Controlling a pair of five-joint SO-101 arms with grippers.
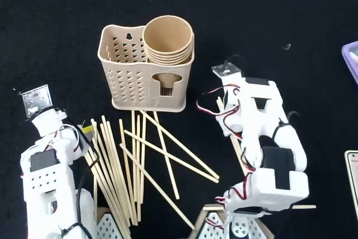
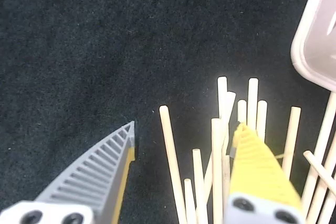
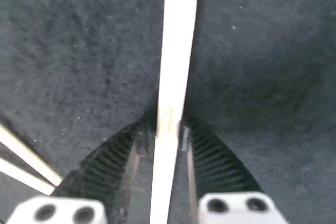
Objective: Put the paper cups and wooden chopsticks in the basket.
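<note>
1. We see the stacked paper cups point(image 1: 168, 38) standing inside the basket point(image 1: 131, 82), at its end nearer the right arm point(image 1: 268, 155).
2. Wooden chopsticks point(image 1: 137, 155) lie fanned across the black worktop point(image 1: 56, 26), just in front of the basket.
3. The left gripper point(image 2: 186, 127) hangs spread wide over the chopsticks' ends, near a corner of the basket.
4. The right gripper point(image 3: 167, 129) is closing on one chopstick point(image 3: 178, 35), in front of the basket and off to its side.
</note>
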